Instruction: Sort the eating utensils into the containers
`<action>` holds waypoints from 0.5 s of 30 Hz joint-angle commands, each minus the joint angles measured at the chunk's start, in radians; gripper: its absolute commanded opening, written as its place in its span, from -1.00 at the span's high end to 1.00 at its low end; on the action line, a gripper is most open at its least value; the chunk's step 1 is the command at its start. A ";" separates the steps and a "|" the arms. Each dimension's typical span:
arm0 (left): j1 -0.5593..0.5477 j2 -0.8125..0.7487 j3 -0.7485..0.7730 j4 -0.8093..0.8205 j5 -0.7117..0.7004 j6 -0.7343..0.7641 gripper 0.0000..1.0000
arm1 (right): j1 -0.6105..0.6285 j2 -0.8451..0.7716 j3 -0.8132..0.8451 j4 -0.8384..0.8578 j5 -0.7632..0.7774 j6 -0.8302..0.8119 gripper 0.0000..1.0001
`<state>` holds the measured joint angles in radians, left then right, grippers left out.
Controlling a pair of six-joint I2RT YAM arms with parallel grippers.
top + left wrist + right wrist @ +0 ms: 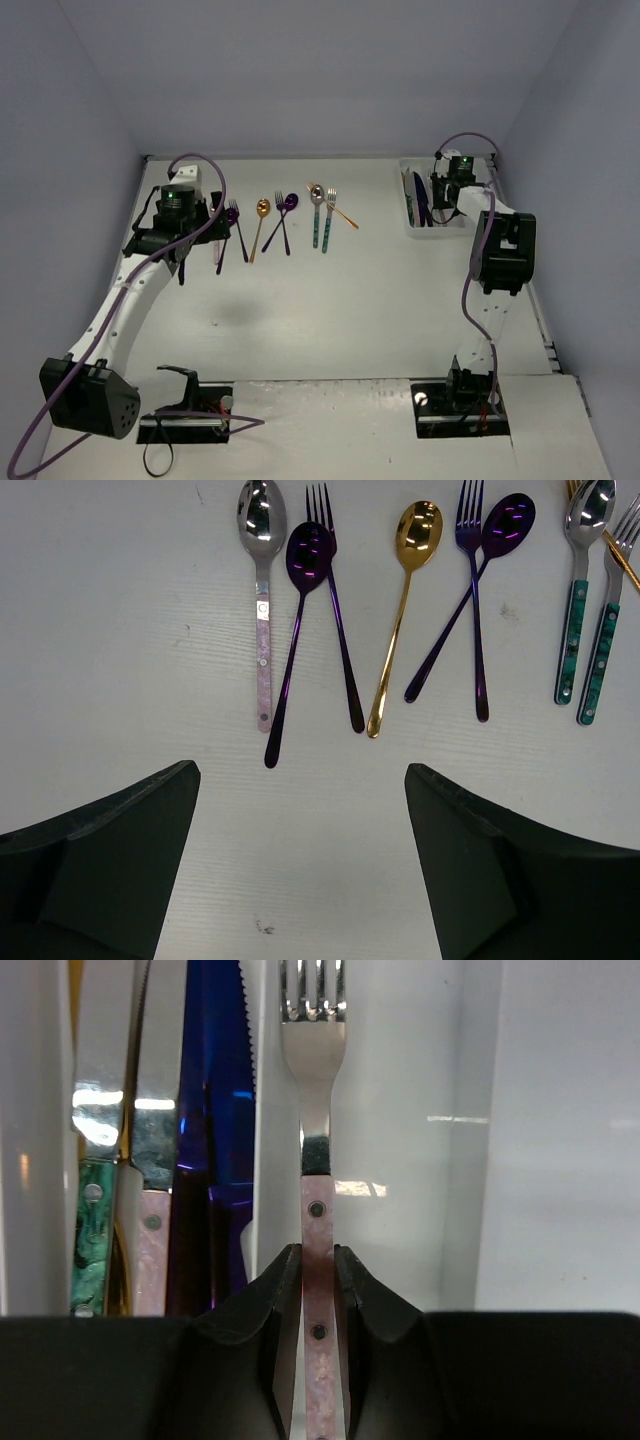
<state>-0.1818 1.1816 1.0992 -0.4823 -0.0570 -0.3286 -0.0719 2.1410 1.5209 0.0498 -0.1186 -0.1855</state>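
Note:
In the right wrist view my right gripper (318,1250) is shut on the pink handle of a silver fork (316,1090), which lies lengthwise in a compartment of the white tray (480,1160). The compartment to its left holds a dark blue knife (215,1110), a pink-handled knife (150,1230) and a teal-handled knife (92,1220). My left gripper (301,768) hangs open over bare table just short of a row of utensils: a pink-handled spoon (262,630), a purple spoon (300,580) crossing a purple fork (345,650), a gold spoon (400,610), and another crossed purple pair (476,630).
A teal-handled spoon (572,640) and fork (603,650) lie at the row's right end, crossed by a gold utensil (625,565). The tray (440,232) sits at the back right near the wall. The right arm (500,250) reaches over the tray's near end.

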 commanded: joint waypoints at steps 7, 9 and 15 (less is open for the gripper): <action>0.008 -0.016 0.027 0.030 -0.008 0.008 -0.63 | 0.006 -0.128 0.055 0.051 -0.024 0.032 -0.05; 0.008 -0.016 0.027 0.030 -0.004 0.008 -0.63 | 0.014 -0.172 0.061 0.052 -0.017 0.064 -0.13; 0.008 -0.017 0.028 0.031 0.000 0.007 -0.63 | 0.169 -0.284 0.033 0.053 0.127 0.183 -0.26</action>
<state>-0.1810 1.1816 1.0992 -0.4828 -0.0563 -0.3286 -0.0405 2.0149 1.5261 0.0498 -0.0879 -0.0912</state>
